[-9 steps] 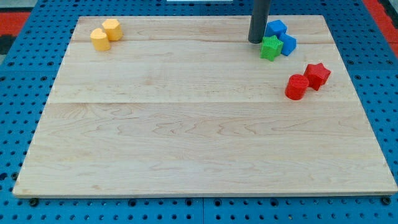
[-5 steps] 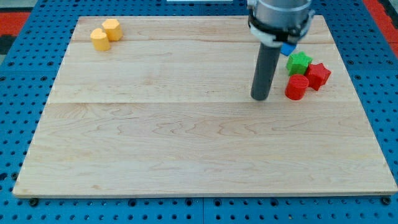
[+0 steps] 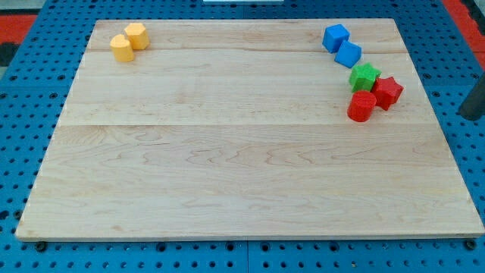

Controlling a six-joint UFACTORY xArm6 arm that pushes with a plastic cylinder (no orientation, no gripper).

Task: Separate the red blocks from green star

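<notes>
In motion off the table [image 3: 227, 167] at the view's right with my tip [image 3: 470, 114] touching nothing, well apart from the green star [image 3: 364, 76] huddled against the red star [image 3: 387, 91] and red cylinder [image 3: 361, 106]

Green star [image 3: 364, 76], red blocks [image 3: 362, 106] [image 3: 387, 92], blue pair [image 3: 336, 37] [image 3: 348, 54], yellow pair [image 3: 120, 48] [image 3: 136, 36], pale wood board [image 3: 227, 152] (faint grain)

Green star [image 3: 364, 76] touches red star [image 3: 387, 91] (right), red cylinder [image 3: 361, 106] below.
</notes>
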